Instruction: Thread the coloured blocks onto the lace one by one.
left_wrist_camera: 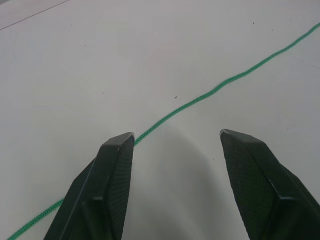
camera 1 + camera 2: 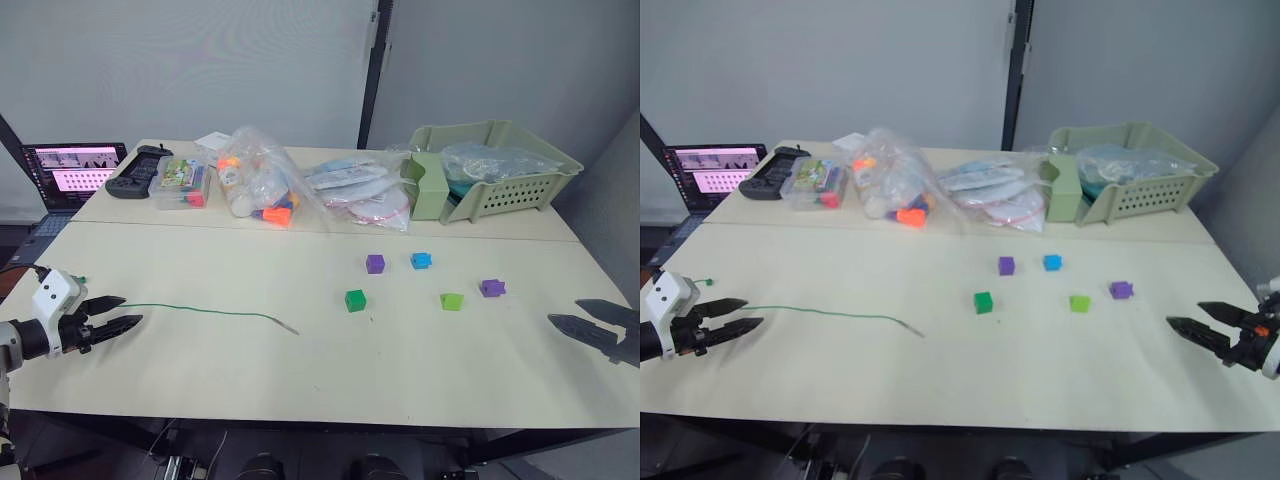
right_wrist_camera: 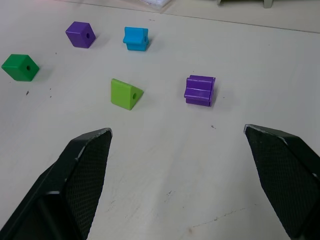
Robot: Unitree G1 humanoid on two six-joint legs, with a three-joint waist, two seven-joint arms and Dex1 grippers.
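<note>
The lace [image 2: 205, 312] lies flat on the table [image 2: 300, 380], running from the left end effector [image 2: 118, 312] toward the centre and ending in a pale stiff tip [image 2: 290, 329]. No block is threaded yet.

The left end effector hovers low over the lace with its fingers apart. In the left wrist view the lace passes beside one finger [image 1: 107, 175] and crosses the gap diagonally. It is not gripped.

The right end effector [image 2: 1188, 322] waits at the right table edge, fingers wide apart and holding nothing.

Five blocks sit right of centre, all well apart from the lace tip:
- green block [image 2: 355, 300], nearest the tip
- purple block [image 2: 375, 263]
- blue block [image 2: 421, 260]
- lime block [image 2: 452, 301]
- second purple block [image 2: 491, 288]

The right wrist view shows holes facing outward on the green, first purple, blue and lime blocks.

Step in hand, as judged: secure the lace.

Recommended procedure:
1. Grip close to the stiff tip, not at the present position far along the lace. A long free length will sag and miss the hole.
2. Lower until the fingers touch the table before closing. The lace is thin and may slip under them.
3. Have the right end effector lift a block by the faces without holes, so the bore is unobstructed.
4. Align the tip with the bore axis before advancing.

At the back of the table stand plastic bags [image 2: 265, 185] and a basket, and beyond its left edge a laptop [image 2: 72, 170], clear of the work area.
</note>
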